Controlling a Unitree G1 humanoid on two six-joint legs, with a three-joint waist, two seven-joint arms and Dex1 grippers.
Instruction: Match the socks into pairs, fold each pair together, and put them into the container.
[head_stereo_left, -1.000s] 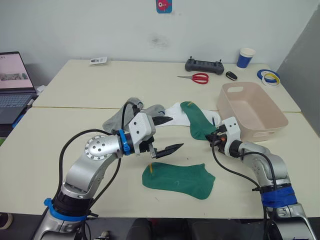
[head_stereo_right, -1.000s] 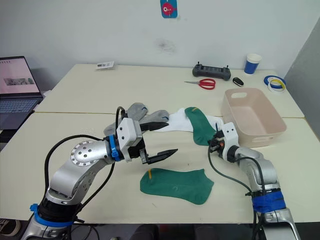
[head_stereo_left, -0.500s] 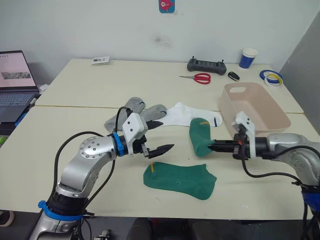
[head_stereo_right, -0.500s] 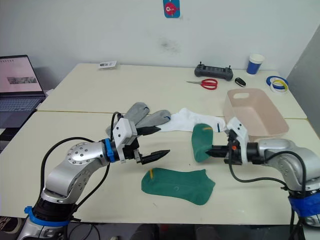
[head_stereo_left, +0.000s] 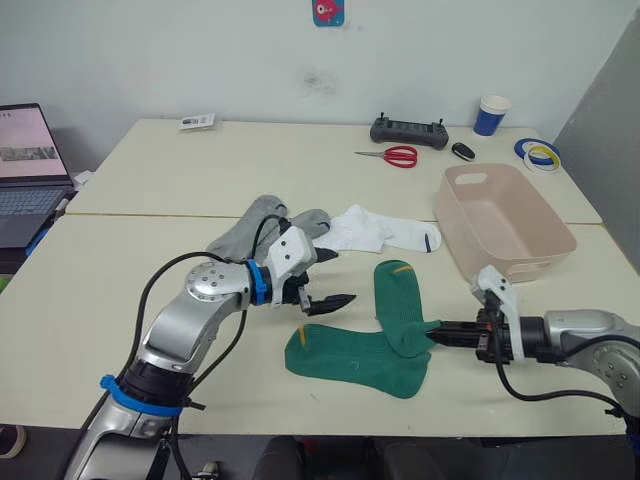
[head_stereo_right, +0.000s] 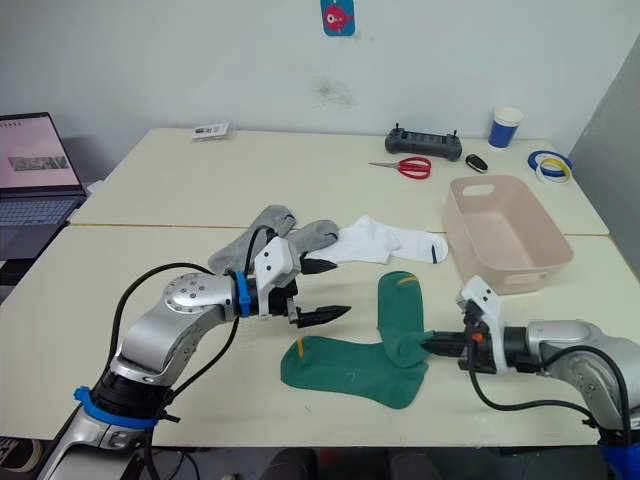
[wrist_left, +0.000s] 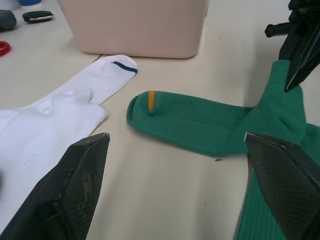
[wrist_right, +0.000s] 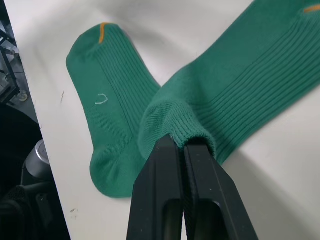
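From the head camera, a pale tabletop (head_stereo_left: 150, 190) carries two dark green socks near the front edge: one green sock (head_stereo_left: 350, 358) lies flat, and a second green sock (head_stereo_left: 398, 305) lies across its right end, its toe pointing toward 12 o'clock. The right tool (head_stereo_left: 436, 331) comes in from 3 o'clock, fingers pressed together, pinching the cuff of the second green sock. The left tool (head_stereo_left: 332, 278) hovers at 10 o'clock from the flat sock, its two black fingers spread wide and holding nothing. Behind it lie two grey socks (head_stereo_left: 262, 222) and, beside them, white socks (head_stereo_left: 385, 230) with a dark toe tip. The pink tub (head_stereo_left: 500, 220) sits at 1 o'clock from the green socks, with no socks inside. At the far edge are red scissors (head_stereo_left: 398, 155), a black controller (head_stereo_left: 408, 131), a blue cup (head_stereo_left: 492, 115) and tape rolls (head_stereo_left: 538, 153); a laptop (head_stereo_left: 25, 160) stands at far left. The left wrist view looks between its spread fingers (wrist_left: 70, 190) at the second green sock, a white sock and the tub wall. The right wrist view shows its closed fingers (wrist_right: 165, 200) clamping the ribbed green cuff over the flat sock.
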